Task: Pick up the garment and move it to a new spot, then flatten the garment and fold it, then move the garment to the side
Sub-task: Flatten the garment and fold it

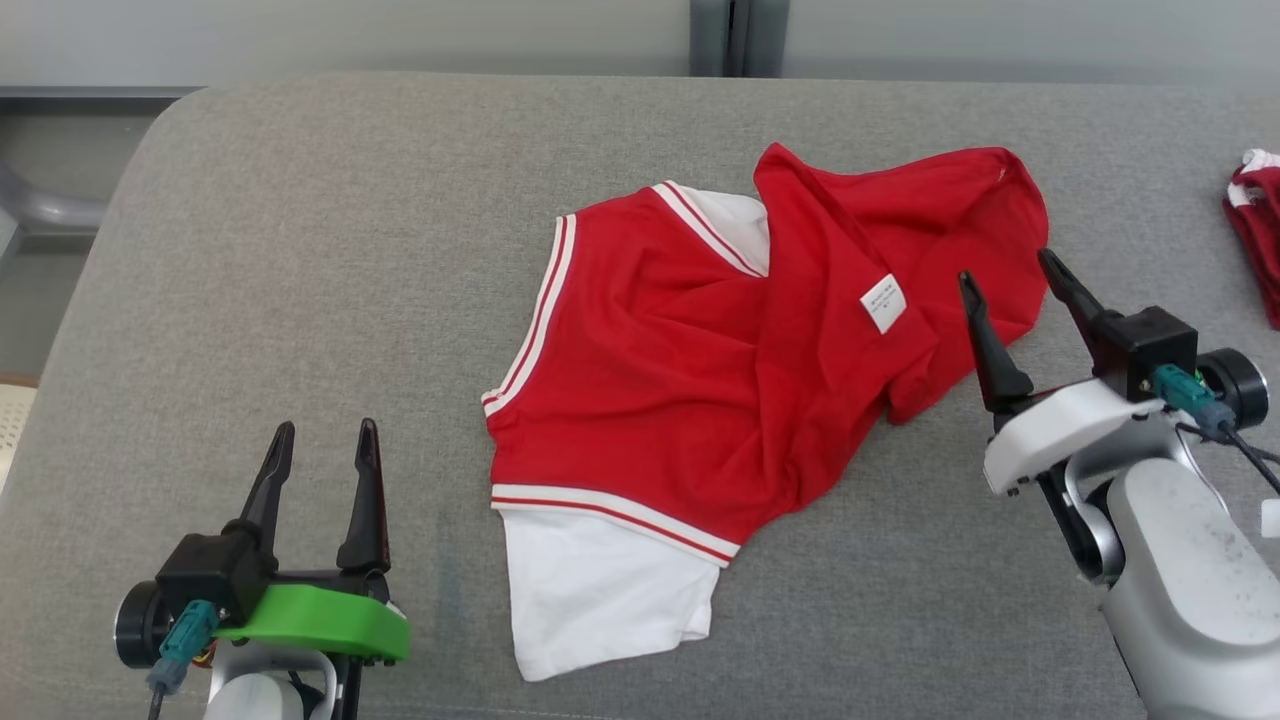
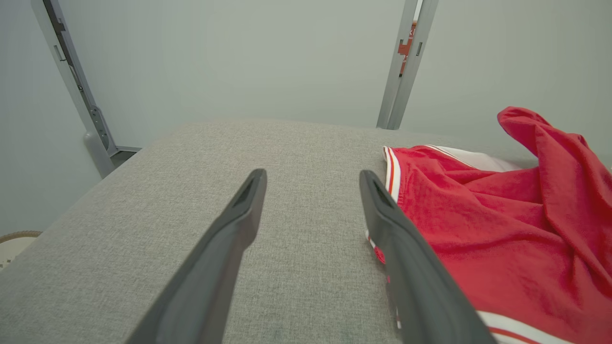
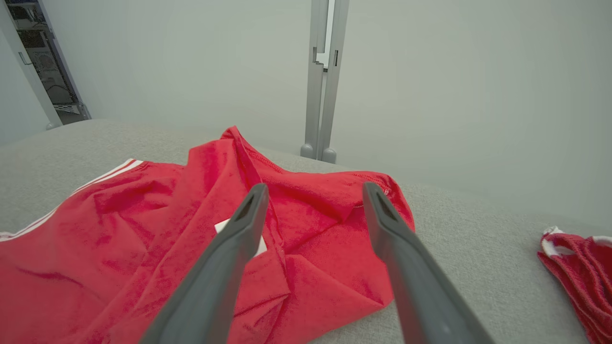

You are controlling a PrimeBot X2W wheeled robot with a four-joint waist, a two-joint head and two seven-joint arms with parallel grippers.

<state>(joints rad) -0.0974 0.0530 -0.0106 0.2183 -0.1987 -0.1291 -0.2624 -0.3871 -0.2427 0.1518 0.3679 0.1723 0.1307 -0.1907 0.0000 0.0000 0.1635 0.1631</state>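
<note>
A red garment (image 1: 700,380) with white sleeves and white-striped trim lies crumpled in the middle of the grey padded table (image 1: 300,250). Its right part is folded over, showing a white label (image 1: 883,302). My right gripper (image 1: 1005,265) hovers open at the garment's right edge, holding nothing; the right wrist view has the red cloth (image 3: 306,239) between and below its fingers. My left gripper (image 1: 325,430) stands open over bare table, left of the garment's lower sleeve. The garment (image 2: 502,229) lies right of the fingers in the left wrist view.
A second red and white cloth (image 1: 1258,225) lies at the table's far right edge, also seen as the small red heap (image 3: 581,272) in the right wrist view. A pale wall with a grey post (image 3: 322,81) rises behind the table.
</note>
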